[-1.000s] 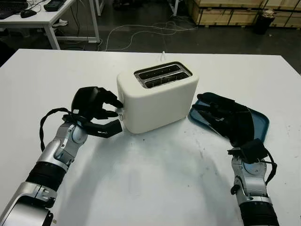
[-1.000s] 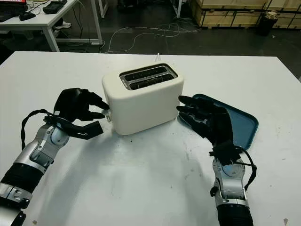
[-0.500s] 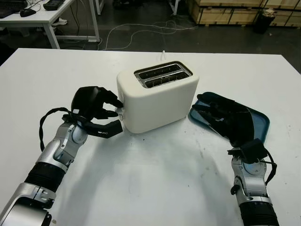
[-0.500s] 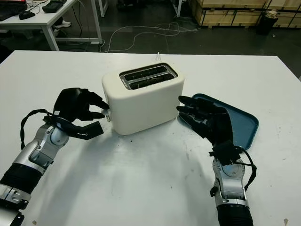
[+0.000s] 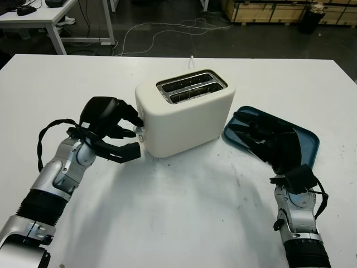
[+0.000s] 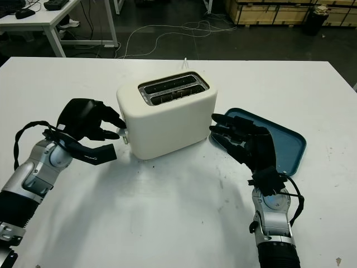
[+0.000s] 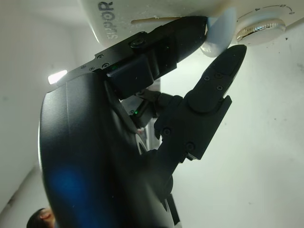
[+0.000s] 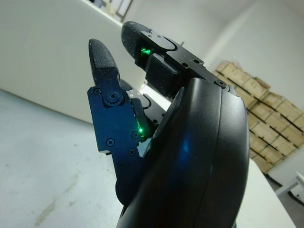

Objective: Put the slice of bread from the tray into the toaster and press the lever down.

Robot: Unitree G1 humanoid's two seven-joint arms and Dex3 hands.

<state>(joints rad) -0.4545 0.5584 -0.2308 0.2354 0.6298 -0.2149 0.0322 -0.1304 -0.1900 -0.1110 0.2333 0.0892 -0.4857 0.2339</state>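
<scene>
Black three-fingered left hand (image 5: 109,125), silver forearm, looping black cable.

A white table (image 5: 184,223) fills the middle of the room. Loose cables (image 5: 162,34) trail on the dark floor at 12 o'clock, wooden crates (image 5: 268,10) at 1 o'clock, a white desk (image 5: 39,14) at 11 o'clock.

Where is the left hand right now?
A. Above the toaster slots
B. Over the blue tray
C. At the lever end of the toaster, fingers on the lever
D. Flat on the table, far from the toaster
C: the left hand is at the end face of the toaster, with a fingertip against the lever.
</scene>
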